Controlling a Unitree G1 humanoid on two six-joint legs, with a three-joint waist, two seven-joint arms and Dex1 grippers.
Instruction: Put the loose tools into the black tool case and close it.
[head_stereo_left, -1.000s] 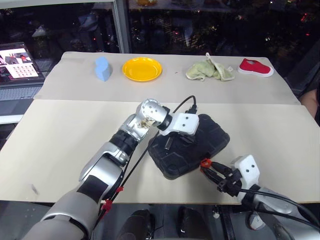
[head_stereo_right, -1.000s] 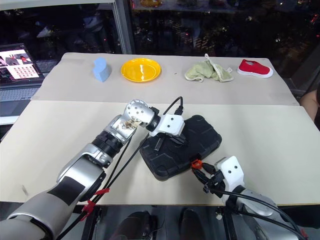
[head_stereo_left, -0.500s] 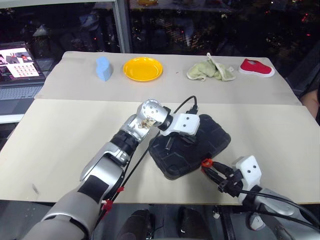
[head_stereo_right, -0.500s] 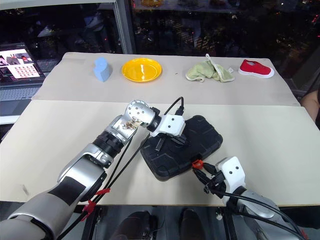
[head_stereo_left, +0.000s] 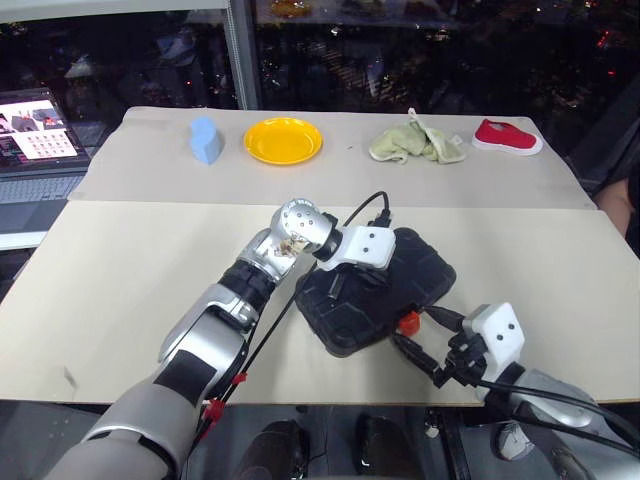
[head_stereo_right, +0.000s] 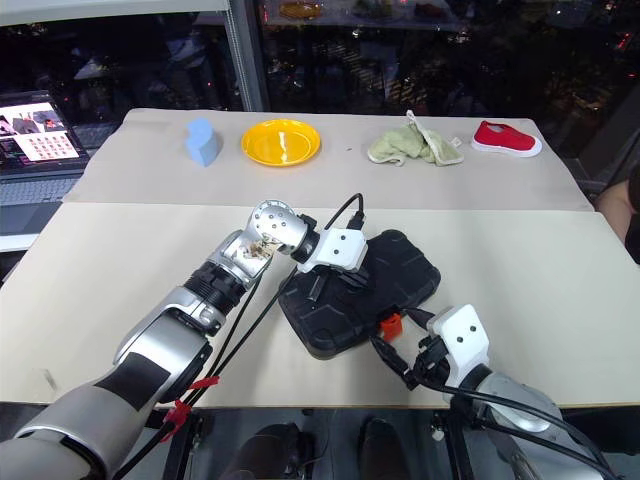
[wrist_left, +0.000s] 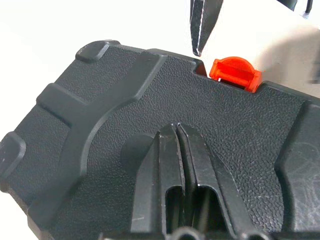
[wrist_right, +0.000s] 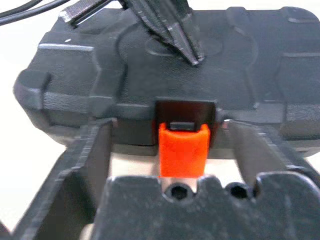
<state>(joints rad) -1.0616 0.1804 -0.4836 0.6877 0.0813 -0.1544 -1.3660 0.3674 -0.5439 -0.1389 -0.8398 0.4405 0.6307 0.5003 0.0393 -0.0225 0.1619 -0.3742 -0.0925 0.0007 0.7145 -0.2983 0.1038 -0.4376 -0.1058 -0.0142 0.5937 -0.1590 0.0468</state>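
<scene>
The black tool case lies shut near the front edge of the tabletop, its orange latch tab facing the right hand, whose 2 fingers stand wide to either side of the tab. The left hand, fingers pressed together, rests on the lid, and its arm and cable hide part of the case. Along the far side sit a blue block, yellow plate, green cloth and red shoe; a laptop is cut off at left.
</scene>
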